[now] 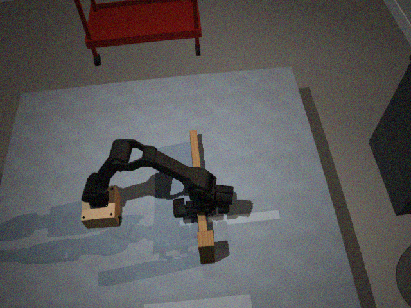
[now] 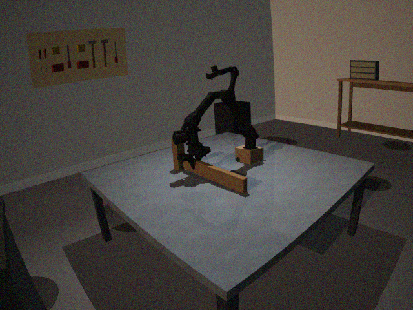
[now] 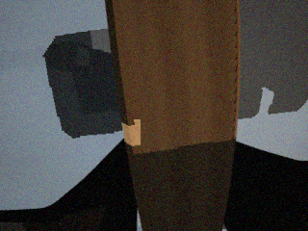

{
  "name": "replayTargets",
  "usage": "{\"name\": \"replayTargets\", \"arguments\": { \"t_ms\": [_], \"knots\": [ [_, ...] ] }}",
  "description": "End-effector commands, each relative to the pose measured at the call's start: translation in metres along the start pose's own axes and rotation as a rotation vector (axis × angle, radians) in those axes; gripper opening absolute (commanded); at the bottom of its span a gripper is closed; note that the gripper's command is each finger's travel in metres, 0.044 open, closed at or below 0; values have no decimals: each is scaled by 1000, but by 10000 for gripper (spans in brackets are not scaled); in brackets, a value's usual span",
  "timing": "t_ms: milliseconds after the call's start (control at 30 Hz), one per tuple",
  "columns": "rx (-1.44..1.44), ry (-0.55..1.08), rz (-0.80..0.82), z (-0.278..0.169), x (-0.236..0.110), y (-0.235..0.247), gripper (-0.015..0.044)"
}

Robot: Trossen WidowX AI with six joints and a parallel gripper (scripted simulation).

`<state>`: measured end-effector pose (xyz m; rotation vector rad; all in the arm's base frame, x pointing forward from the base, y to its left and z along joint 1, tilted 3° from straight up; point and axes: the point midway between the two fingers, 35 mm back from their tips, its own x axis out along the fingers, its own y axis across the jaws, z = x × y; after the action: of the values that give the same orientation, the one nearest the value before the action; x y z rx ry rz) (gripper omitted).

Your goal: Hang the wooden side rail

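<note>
The wooden side rail (image 1: 194, 149) (image 2: 221, 176) (image 3: 178, 72) stands on its narrow edge, running from the post across the table. Its far end appears to rest on the table in the exterior view. My gripper (image 1: 201, 212) (image 2: 192, 163) (image 3: 161, 139) is shut on the rail near its post end, with a black finger on either side in the wrist view. The upright headboard post (image 1: 206, 239) (image 2: 176, 159) stands at that end. The rail's end meets or nearly meets the post. The hooks, the pins and the slot are hidden.
The arm's wooden base block (image 1: 99, 217) (image 2: 248, 155) stands on the table (image 1: 248, 115) (image 2: 233, 240), to one side of the rail. A red cart (image 1: 142, 20) stands on the floor beyond the table. A wooden shelf table (image 2: 383, 83) stands by the wall.
</note>
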<state>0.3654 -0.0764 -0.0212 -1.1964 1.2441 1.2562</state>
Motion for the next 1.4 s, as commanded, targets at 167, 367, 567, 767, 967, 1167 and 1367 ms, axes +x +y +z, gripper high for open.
{"name": "replayTargets", "arguments": {
  "t_ms": [167, 367, 567, 767, 967, 1167, 1367],
  "knots": [
    [-4, 4, -28, -1, -11, -5, 0],
    [-4, 4, -28, -1, -12, -5, 0],
    [-4, 4, -28, -1, -12, -5, 0],
    [-4, 4, -28, -1, -13, -5, 0],
    [-4, 4, -28, -1, -13, -5, 0],
    [-4, 4, -28, -1, -14, -5, 0],
    [-4, 4, -28, -1, -14, -5, 0]
  ]
}}
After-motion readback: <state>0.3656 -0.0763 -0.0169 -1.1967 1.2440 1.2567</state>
